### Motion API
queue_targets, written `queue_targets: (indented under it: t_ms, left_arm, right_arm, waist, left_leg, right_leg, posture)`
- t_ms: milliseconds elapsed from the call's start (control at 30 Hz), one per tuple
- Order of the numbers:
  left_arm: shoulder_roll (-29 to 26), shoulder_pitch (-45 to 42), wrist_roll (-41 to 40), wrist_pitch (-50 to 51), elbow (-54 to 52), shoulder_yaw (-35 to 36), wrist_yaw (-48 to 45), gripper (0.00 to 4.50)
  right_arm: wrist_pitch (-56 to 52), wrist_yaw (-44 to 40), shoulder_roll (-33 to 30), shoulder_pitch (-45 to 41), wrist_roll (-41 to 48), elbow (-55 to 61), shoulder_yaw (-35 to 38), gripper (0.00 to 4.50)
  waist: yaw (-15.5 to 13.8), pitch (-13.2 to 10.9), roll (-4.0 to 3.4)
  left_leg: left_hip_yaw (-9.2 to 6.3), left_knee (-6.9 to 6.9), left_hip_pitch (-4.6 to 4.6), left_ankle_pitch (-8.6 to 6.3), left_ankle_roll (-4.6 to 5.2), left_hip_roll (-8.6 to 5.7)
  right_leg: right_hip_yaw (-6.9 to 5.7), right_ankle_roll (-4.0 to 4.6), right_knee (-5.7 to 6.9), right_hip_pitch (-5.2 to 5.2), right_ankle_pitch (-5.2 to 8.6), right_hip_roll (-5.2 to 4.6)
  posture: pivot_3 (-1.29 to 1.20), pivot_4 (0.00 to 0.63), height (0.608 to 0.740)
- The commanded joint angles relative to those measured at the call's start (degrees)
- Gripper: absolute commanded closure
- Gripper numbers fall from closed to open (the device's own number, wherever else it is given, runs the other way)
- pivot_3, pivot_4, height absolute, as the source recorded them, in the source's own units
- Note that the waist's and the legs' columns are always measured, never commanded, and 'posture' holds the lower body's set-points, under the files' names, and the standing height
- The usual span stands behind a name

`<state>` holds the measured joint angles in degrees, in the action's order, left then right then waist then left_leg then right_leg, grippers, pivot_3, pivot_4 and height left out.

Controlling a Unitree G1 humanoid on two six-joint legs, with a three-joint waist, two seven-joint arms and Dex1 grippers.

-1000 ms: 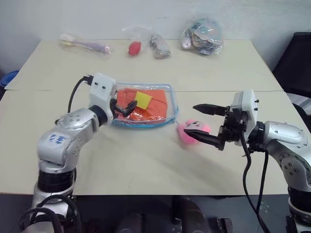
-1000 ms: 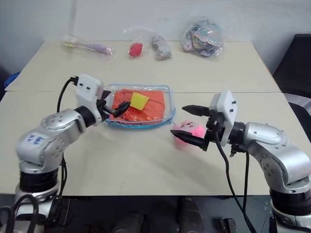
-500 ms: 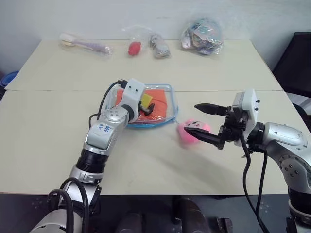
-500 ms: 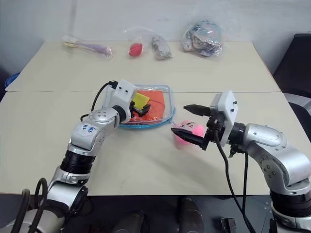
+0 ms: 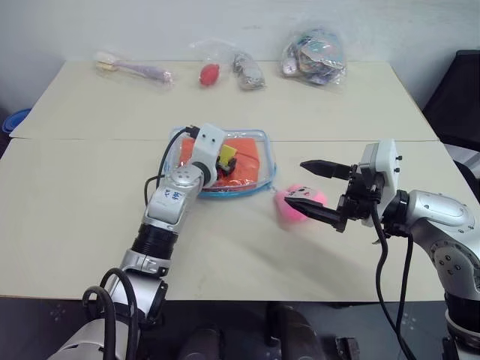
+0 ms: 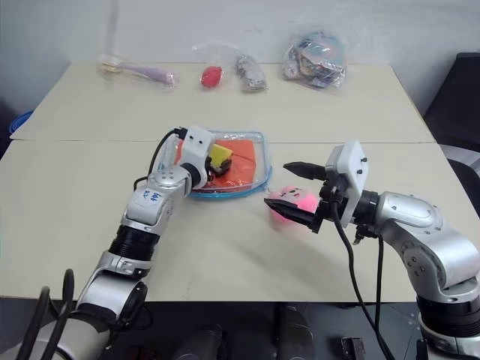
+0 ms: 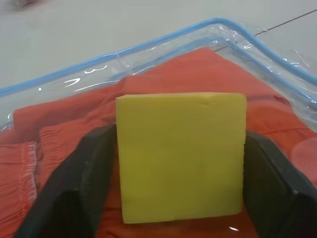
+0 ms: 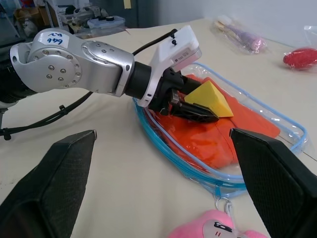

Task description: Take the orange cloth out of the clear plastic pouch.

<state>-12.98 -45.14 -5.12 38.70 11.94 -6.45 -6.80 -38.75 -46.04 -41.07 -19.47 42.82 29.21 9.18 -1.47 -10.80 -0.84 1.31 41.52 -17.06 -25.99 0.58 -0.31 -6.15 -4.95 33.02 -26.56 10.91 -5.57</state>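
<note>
The clear plastic pouch (image 5: 260, 184) with light-blue edging lies flat at the table's middle. The orange cloth (image 5: 247, 160) is inside it, seams showing (image 7: 29, 158). A yellow square block (image 8: 210, 101) rests on top of the pouch. My left gripper (image 5: 227, 160) reaches down over the pouch, and its two black fingers (image 7: 84, 183) press against both sides of the yellow block. My right gripper (image 5: 294, 182) hovers open to the right of the pouch, its lower finger just over a pink plush toy (image 5: 288, 208).
Along the table's far edge lie clear bags: one with a long pink-handled item (image 5: 131, 70), one with a red object (image 5: 208, 73), one with a grey item (image 5: 247, 72), one stuffed full (image 5: 313, 56). A black chair (image 5: 457, 97) stands at the right.
My left arm moved to the right and down over the pouch, and its fingers narrowed onto the yellow block. The right arm stayed still.
</note>
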Motion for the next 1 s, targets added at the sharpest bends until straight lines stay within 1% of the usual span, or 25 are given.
queue_targets:
  t_ms: [33, 100, 200, 300, 400, 533, 633, 733, 800, 833, 967, 1000]
  left_arm:
    - [-0.95, -0.45, 1.45, -0.41, -3.44, 1.45, 0.04, 2.17]
    - [-1.57, 0.09, 1.92, -0.02, -4.93, 2.11, 0.26, 2.42]
    - [-3.96, 2.27, 1.75, 2.29, -10.38, 6.75, 1.74, 2.42]
    - [-9.13, 7.83, 1.83, 5.25, -17.08, 16.64, 4.22, 2.42]
    - [-14.65, 14.46, 1.88, 6.47, -20.46, 25.97, 4.94, 2.42]
    - [-20.3, 22.59, 0.11, 4.65, -19.66, 37.92, 3.66, 2.42]
    - [-22.4, 27.58, -1.32, 3.05, -16.88, 45.95, 2.94, 2.42]
    - [-23.2, 31.48, -1.55, 0.79, -14.22, 49.99, 3.07, 2.42]
    - [-22.7, 33.36, -2.14, -0.67, -13.35, 51.47, 3.07, 1.8]
    - [-22.3, 34.44, -2.16, -1.36, -13.13, 51.89, 3.28, 1.6]
    - [-20.21, 38.04, -2.97, -3.15, -14.26, 53.14, 3.8, 0.27]
    - [-19.83, 38.74, -3.29, -3.24, -14.84, 53.33, 3.86, 0.03]
  right_arm:
    - [1.15, -0.34, -0.54, -0.14, 0.71, 2.09, 0.9, 0.0]
    - [1.18, -0.45, -0.51, -0.11, 0.68, 2.1, 0.72, 0.0]
    - [1.26, -0.86, -0.39, -0.45, 0.59, 1.97, 0.05, 0.0]
    - [1.12, -3.12, -0.56, -1.38, 1.5, 1.67, -1.03, 0.0]
    - [1.2, -5.94, -1.11, -2.55, 1.71, 1.15, -2.4, 0.0]
    - [1.34, -9.03, -1.0, -4.99, 1.58, -0.75, -3.98, 0.0]
    - [2.09, -11.1, -0.45, -6.82, 0.6, -2.76, -5.66, 0.0]
    - [3.12, -12.7, 0.14, -8.47, -0.35, -4.84, -7.47, 0.0]
    - [3.8, -13.7, 0.48, -9.34, -0.92, -6.0, -8.39, 0.0]
    - [4.04, -13.99, 0.7, -9.86, -1.16, -6.63, -8.77, 0.0]
    - [4.54, -14.94, 1.13, -11.09, -1.72, -8.11, -9.36, 0.0]
    - [4.61, -15.13, 1.08, -11.16, -1.72, -8.24, -9.35, 0.0]
  waist:
    - [0.01, 0.0, 0.0]
    - [0.03, 0.0, 0.0]
    - [0.07, 0.0, 0.0]
    - [0.73, 0.0, 0.0]
    - [1.66, 0.0, 0.0]
    - [1.5, 0.01, 0.02]
    - [0.51, 0.04, 0.1]
    - [0.07, 0.05, 0.11]
    - [-0.04, 0.05, 0.12]
    - [-0.04, 0.07, 0.16]
    - [0.2, 0.09, 0.19]
    - [0.25, 0.09, 0.19]
  left_leg:
    - [0.0, 0.0, 0.0, 0.0, 0.0, 0.0]
    - [0.0, 0.0, 0.0, 0.0, 0.0, 0.0]
    - [0.0, 0.0, 0.0, 0.0, 0.0, 0.02]
    - [0.04, -0.01, 0.03, 0.0, -0.01, 0.09]
    - [0.03, -0.1, 0.05, 0.03, -0.07, 0.17]
    - [-0.04, -0.07, 0.02, 0.02, -0.08, 0.15]
    - [-0.29, -0.01, -0.04, 0.02, -0.08, 0.1]
    - [-0.48, -0.01, -0.05, 0.02, -0.08, 0.05]
    - [-0.51, -0.02, -0.08, 0.02, -0.09, 0.03]
    - [-0.51, -0.01, -0.1, 0.02, -0.09, 0.03]
    - [-0.56, -0.02, -0.1, 0.01, -0.1, 0.07]
    - [-0.57, -0.03, -0.08, 0.0, -0.11, 0.08]
  right_leg:
    - [0.0, 0.0, 0.0, 0.0, 0.0, 0.0]
    - [0.0, 0.0, 0.0, 0.0, 0.0, 0.0]
    - [0.0, 0.0, 0.0, -0.01, 0.0, 0.0]
    - [0.04, 0.0, 0.01, -0.03, 0.0, 0.04]
    - [0.02, 0.04, 0.02, -0.07, 0.02, 0.09]
    - [-0.03, 0.05, 0.0, -0.07, 0.03, 0.04]
    - [-0.16, 0.05, -0.03, -0.03, 0.03, -0.07]
    - [-0.17, 0.05, -0.06, 0.0, 0.03, -0.12]
    - [-0.22, 0.05, -0.06, 0.0, 0.03, -0.14]
    - [-0.26, 0.05, -0.07, 0.0, 0.03, -0.14]
    - [-0.3, 0.05, -0.08, 0.0, 0.03, -0.14]
    - [-0.3, 0.05, -0.07, 0.0, 0.03, -0.14]
  posture:
    - [0.0, 0.15, 0.74]
    - [0.0, 0.15, 0.74]
    - [0.0, 0.15, 0.74]
    - [0.0, 0.15, 0.74]
    - [0.0, 0.15, 0.74]
    - [0.0, 0.15, 0.74]
    - [0.0, 0.15, 0.74]
    - [0.0, 0.15, 0.74]
    - [0.0, 0.15, 0.74]
    - [0.0, 0.15, 0.74]
    - [0.0, 0.15, 0.74]
    - [0.0, 0.15, 0.74]
